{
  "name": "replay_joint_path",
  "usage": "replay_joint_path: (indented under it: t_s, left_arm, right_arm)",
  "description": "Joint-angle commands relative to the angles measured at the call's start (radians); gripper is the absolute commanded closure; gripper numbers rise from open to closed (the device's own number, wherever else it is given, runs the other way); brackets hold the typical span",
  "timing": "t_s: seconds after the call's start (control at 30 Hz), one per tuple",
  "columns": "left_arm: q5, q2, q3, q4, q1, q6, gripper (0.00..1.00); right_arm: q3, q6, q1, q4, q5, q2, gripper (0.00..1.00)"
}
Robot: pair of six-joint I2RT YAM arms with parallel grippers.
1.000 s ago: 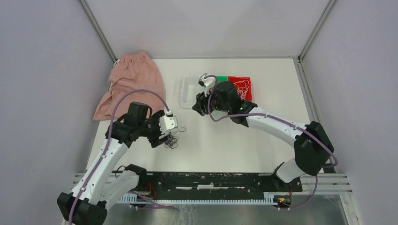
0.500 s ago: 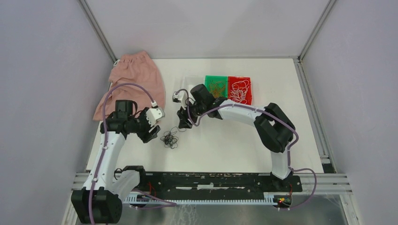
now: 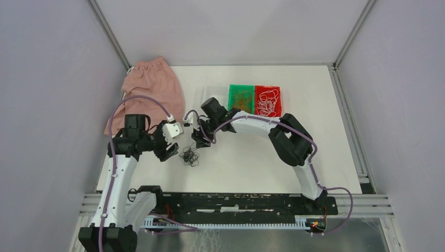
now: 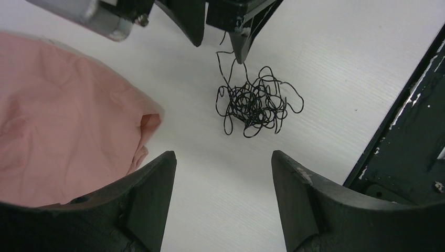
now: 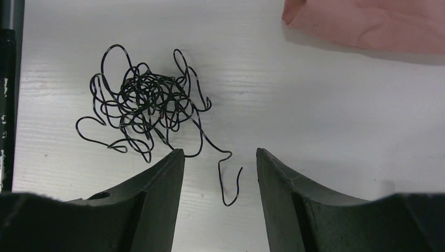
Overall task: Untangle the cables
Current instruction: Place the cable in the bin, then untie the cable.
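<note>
Gaping left pincer point(image 4: 223, 157), empty, right pincer point(image 5: 219, 152) parted above black cables point(image 5: 144, 102), empty

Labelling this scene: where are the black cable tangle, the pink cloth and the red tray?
black cable tangle point(image 5: 147, 100), right wrist view, dense middle
pink cloth point(image 3: 149, 89), top view, middle
red tray point(image 3: 268, 86), top view, far rim

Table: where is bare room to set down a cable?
Free: white table between the tangled black wire clump and the right arm's elbow; also right of the red plastic tray. Crowded: around the clump, by left claw and right claw.
</note>
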Motion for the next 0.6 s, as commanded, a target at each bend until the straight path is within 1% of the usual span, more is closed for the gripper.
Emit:
replay_joint_path:
  t_s: [0.0, 0.17, 0.3, 0.33, 0.37, 0.47, 0.5, 0.53, 0.57]
  left_arm:
    - [0.077, -0.05, 0.051, -0.027, 0.007, 0.054, 0.25]
    - [0.078, -0.072, 0.062, -0.085, 0.008, 0.092, 0.25]
    - [0.09, -0.106, 0.055, -0.115, 0.007, 0.12, 0.25]
    - [0.095, -0.118, 0.054, -0.125, 0.007, 0.137, 0.25]
    - [0.099, -0.129, 0.049, -0.133, 0.007, 0.151, 0.25]
    - [0.101, -0.156, 0.038, -0.137, 0.007, 0.171, 0.25]
    - [0.102, -0.161, 0.036, -0.137, 0.007, 0.174, 0.25]
    - [0.105, -0.164, 0.036, -0.138, 0.007, 0.177, 0.25]
    - [0.108, -0.165, 0.035, -0.137, 0.007, 0.178, 0.25]
  right_arm:
    - [0.047, -0.081, 0.021, 0.032, -0.011, 0.023, 0.41]
    - [0.057, -0.099, 0.033, 0.071, 0.027, 0.045, 0.43]
    - [0.049, -0.094, 0.034, 0.118, 0.05, 0.045, 0.49]
    - [0.049, -0.091, 0.035, 0.127, 0.049, 0.045, 0.53]
    - [0.048, -0.089, 0.035, 0.132, 0.043, 0.044, 0.59]
    - [0.045, -0.076, 0.035, 0.136, 0.029, 0.022, 0.87]
    - [0.039, -0.072, 0.034, 0.141, 0.026, 0.011, 0.94]
    - [0.032, -0.067, 0.035, 0.147, 0.026, -0.005, 0.99]
    - [0.018, -0.06, 0.034, 0.158, 0.025, -0.02, 1.0]
